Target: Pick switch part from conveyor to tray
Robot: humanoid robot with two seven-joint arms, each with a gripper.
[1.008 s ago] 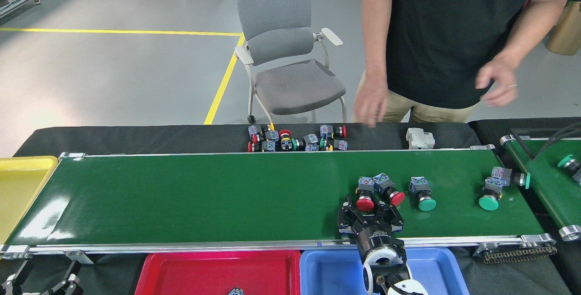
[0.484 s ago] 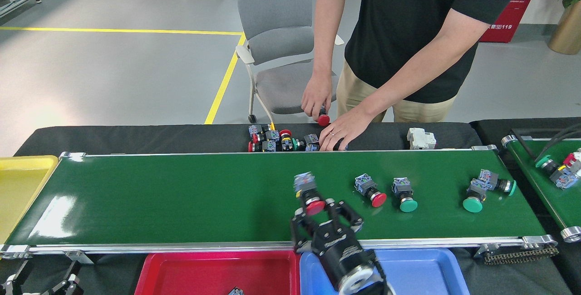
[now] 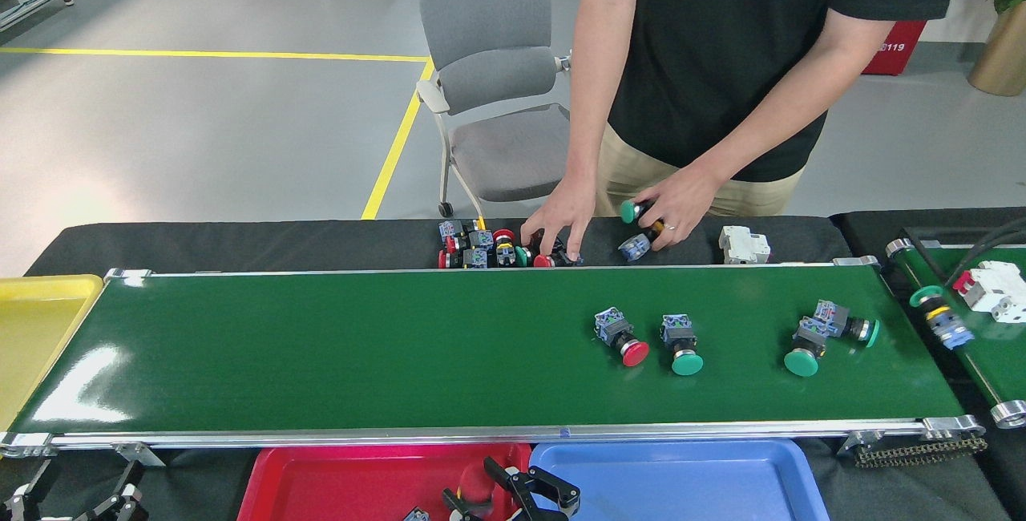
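Observation:
The conveyor [image 3: 321,345] carries a red-capped switch part [image 3: 624,338], a green-capped one [image 3: 681,347] and two more green ones [image 3: 826,333] toward its right end. My right gripper [image 3: 525,485] is low at the bottom edge, at the seam of the red tray [image 3: 353,477] and the blue tray [image 3: 689,477], with its fingers spread. Just left of it, over the red tray, a red-capped switch part [image 3: 474,494] shows only partly. My left gripper [image 3: 72,498] sits at the bottom left corner, fingers apart, holding nothing.
A person stands behind the belt; one hand [image 3: 553,228] is in a pile of switch parts [image 3: 481,250] on the black table, the other [image 3: 677,204] holds a green one. A white breaker [image 3: 744,244], a yellow tray [image 3: 32,329], a second belt [image 3: 990,341] and a chair [image 3: 497,104].
My right gripper carried a red-capped switch part off the belt, left and down to the red tray, and opened. The parts on the belt drifted left. The person's hands moved among the pile.

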